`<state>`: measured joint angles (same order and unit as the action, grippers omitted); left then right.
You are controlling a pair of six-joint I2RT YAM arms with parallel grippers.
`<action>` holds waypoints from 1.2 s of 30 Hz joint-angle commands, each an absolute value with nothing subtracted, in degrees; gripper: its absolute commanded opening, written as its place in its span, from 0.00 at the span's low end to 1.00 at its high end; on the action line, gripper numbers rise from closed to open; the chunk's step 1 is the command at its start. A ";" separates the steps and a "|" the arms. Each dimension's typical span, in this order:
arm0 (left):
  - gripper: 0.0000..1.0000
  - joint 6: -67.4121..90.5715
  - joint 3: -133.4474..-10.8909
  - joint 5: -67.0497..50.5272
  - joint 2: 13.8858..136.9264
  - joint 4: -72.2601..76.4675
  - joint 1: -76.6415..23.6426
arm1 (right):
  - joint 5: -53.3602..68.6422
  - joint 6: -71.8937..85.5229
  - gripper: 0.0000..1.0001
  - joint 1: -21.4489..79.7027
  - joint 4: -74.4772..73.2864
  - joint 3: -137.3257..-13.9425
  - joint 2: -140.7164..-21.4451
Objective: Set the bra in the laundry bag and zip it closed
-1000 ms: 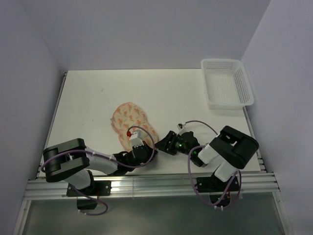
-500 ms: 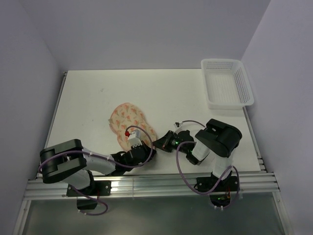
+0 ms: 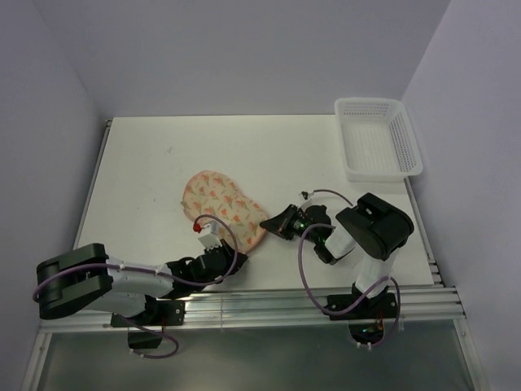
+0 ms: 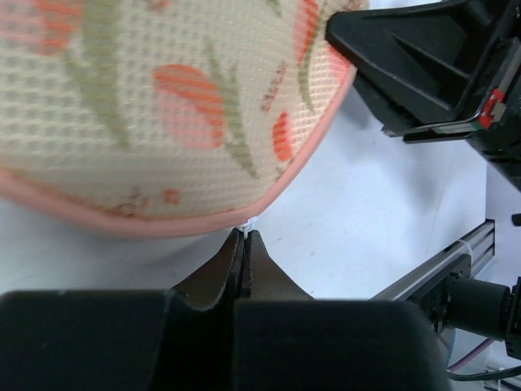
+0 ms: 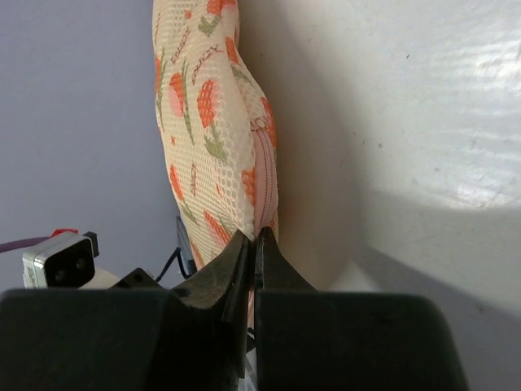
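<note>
Left wrist — left gripper [image 4: 246, 238] pinches laundry bag [image 4: 146, 98] rim.

The left gripper [image 3: 234, 250] has drawn back along the near rim of the laundry bag [image 3: 221, 204], away from the white basket [image 3: 358, 173]. The left arm [image 3: 122, 277] has swung farther from the basket too. The right gripper [image 3: 273, 224] has shifted slightly toward the basket. More of the bag's printed end facing the basket now shows.

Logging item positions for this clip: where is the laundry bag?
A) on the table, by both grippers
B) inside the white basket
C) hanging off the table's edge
A: the laundry bag lies on the table, with the left gripper and right gripper at its rim.
</note>
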<state>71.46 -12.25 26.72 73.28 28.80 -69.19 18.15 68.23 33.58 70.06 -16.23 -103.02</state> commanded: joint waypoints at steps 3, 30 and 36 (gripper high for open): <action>0.00 72.42 -10.81 27.15 67.51 18.56 -69.79 | 22.12 63.64 0.00 26.48 65.67 -20.03 -100.19; 0.00 63.55 -26.28 23.12 84.64 32.52 -66.45 | 10.47 68.02 0.90 40.15 56.68 -9.40 -84.45; 0.00 64.25 -25.23 21.80 83.94 32.52 -66.45 | 10.72 71.28 0.40 40.61 66.52 -13.44 -93.16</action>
<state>64.69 -24.99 23.53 84.73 29.58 -66.50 13.39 68.60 40.36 58.08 -11.09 -90.80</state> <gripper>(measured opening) 0.013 0.437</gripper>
